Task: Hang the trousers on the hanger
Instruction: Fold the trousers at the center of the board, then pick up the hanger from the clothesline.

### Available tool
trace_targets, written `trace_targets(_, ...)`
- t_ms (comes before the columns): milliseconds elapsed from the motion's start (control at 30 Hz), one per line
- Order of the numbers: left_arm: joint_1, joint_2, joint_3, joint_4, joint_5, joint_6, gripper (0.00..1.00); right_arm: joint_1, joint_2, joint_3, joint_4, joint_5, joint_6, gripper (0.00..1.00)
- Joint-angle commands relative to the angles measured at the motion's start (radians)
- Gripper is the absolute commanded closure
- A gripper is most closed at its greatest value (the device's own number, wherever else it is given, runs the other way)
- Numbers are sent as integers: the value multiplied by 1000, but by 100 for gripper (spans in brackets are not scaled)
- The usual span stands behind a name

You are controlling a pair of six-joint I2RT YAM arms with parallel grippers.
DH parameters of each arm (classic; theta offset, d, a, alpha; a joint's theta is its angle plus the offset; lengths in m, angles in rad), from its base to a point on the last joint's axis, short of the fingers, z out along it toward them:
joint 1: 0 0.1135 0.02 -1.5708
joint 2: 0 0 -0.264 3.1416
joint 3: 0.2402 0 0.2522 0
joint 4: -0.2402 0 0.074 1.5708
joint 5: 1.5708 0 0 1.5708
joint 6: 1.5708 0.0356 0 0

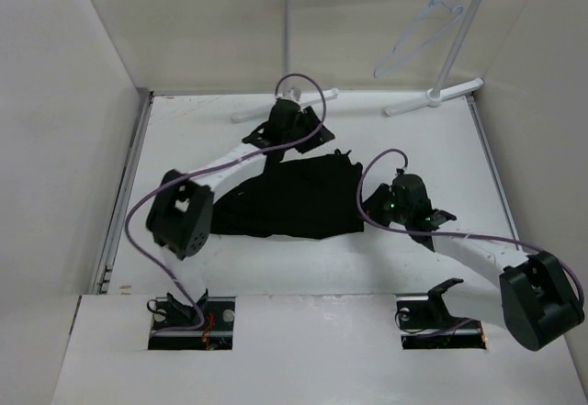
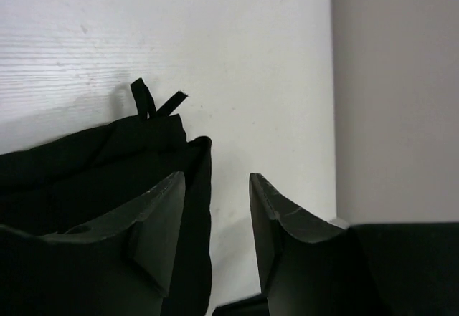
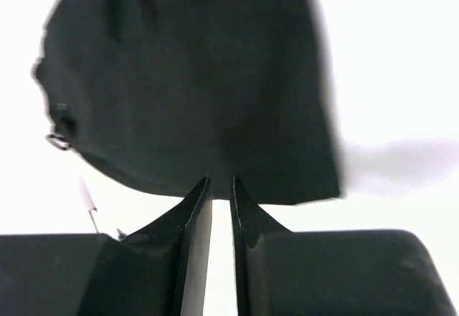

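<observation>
The black trousers (image 1: 294, 198) lie folded flat on the white table. In the left wrist view their edge (image 2: 86, 165), with a small loop and tab sticking up, runs beside the left finger. My left gripper (image 1: 308, 137) (image 2: 215, 180) hovers at their far edge, open, with bare table between its jaws. My right gripper (image 1: 369, 208) (image 3: 220, 181) sits at the right edge of the trousers (image 3: 193, 79), its jaws a narrow slit apart with white table showing through and the tips at the hem. The thin pale hanger (image 1: 404, 39) hangs from the rack at the back right.
A white rack stands at the back, with an upright pole (image 1: 287, 38) on the left, a slanted pole (image 1: 464, 33) on the right, and feet (image 1: 432, 97) on the table. Pale walls close in the left, right and back sides.
</observation>
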Motion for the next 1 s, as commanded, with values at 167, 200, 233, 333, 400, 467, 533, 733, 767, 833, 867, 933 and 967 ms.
trace_targets(167, 65, -265, -454, 201, 6, -60, 75, 127, 186, 247, 33, -63, -52, 90)
trace_targets(200, 76, -277, -492, 216, 3, -64, 75, 138, 214, 260, 61, -66, -52, 90)
trace_targets(233, 85, -288, -529, 236, 2, -67, 75, 146, 249, 263, 101, -72, -42, 91)
trace_targets(333, 119, -310, -630, 296, -5, -70, 75, 152, 355, 240, 240, -106, 6, 92)
trace_targets(400, 142, -311, -692, 334, -8, -65, 75, 150, 421, 191, 335, -109, 41, 92)
trace_targets(467, 169, -293, -756, 392, -8, -64, 75, 150, 488, 130, 438, -115, 82, 93)
trace_targets(533, 203, -265, -819, 464, 15, -70, 75, 137, 548, 75, 541, -121, 124, 94)
trace_targets(733, 260, -283, -884, 509, 66, -80, 75, 123, 607, -4, 693, -138, 187, 93)
trace_targets(767, 264, -309, -884, 500, 74, -81, 75, 126, 594, -4, 692, -138, 187, 93)
trace_targets(833, 275, -381, -867, 447, 78, -81, 74, 127, 553, -2, 672, -136, 185, 90)
trace_targets(867, 278, -424, -856, 411, 74, -79, 74, 126, 524, -1, 654, -133, 185, 87)
trace_targets(933, 289, -513, -836, 342, 60, -73, 70, 124, 449, 8, 602, -127, 170, 79)
trace_targets(967, 295, -553, -830, 310, 51, -71, 68, 124, 408, 18, 566, -123, 156, 73)
